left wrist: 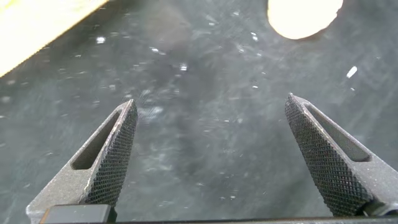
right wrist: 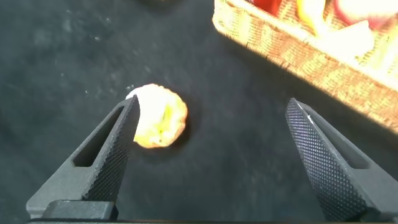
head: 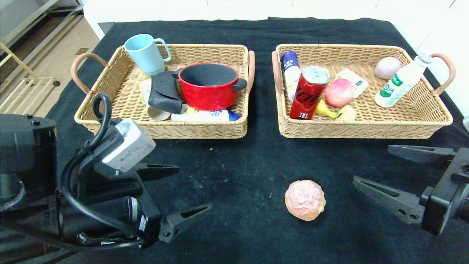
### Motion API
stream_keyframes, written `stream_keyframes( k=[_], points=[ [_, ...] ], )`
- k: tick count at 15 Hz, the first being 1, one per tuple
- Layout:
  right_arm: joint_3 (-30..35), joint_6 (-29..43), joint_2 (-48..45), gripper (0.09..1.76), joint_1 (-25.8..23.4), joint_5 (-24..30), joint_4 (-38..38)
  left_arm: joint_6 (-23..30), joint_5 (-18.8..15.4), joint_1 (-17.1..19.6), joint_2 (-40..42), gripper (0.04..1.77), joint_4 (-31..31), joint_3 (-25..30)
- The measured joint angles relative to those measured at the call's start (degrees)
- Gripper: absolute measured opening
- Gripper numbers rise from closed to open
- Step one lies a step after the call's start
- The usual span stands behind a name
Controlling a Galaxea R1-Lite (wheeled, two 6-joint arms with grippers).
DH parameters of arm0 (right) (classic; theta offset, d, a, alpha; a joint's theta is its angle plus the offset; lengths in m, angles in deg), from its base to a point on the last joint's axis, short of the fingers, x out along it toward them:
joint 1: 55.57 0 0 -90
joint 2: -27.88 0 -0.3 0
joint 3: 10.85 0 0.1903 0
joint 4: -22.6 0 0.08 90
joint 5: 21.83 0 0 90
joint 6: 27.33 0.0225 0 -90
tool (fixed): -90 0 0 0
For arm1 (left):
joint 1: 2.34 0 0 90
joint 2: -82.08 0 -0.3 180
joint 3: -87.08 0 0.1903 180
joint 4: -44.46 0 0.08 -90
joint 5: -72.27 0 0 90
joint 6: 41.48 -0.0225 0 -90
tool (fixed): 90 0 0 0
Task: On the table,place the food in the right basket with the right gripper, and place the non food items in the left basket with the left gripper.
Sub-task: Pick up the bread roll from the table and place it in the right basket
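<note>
You are seeing the right pincer [head: 370,165] hanging released near a bun [head: 305,200] lying outside both baskets; left pincer [head: 194,189] released too.

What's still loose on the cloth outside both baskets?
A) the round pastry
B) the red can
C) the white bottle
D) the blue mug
A: the round pastry lies alone on the black cloth in front of the right basket, with the open right end effector beside it.
</note>
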Motion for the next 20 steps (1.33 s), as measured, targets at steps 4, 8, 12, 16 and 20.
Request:
stream_keyframes(
  k=[4, 8, 12, 16, 20],
  points=[
    [-10.23, 10.96, 2.1, 1.71, 5.62, -6.68, 18.97, -0.16, -3.58, 4.11, 0.16, 1.72, 4.46, 3.02],
    [-22.44, 23.98, 9.03, 1.71, 11.93, -17.42, 29.26, -0.22, -4.52, 5.49, 0.07, 1.72, 5.34, 3.88],
    [-30.99, 31.99, 18.14, 1.71, 17.88, -27.56, 36.73, -0.09, -4.67, 6.89, 1.1, 1.72, 5.38, 3.61],
    [-36.74, 38.14, 24.94, 1.71, 19.49, -29.28, 43.92, -0.13, -4.83, 7.55, 3.05, 1.72, 5.35, 3.25],
    [-37.9, 38.36, 29.2, 1.71, 19.21, -29.42, 44.19, -0.13, -4.85, 7.47, 4.01, 1.72, 5.24, 3.08]
  ],
)
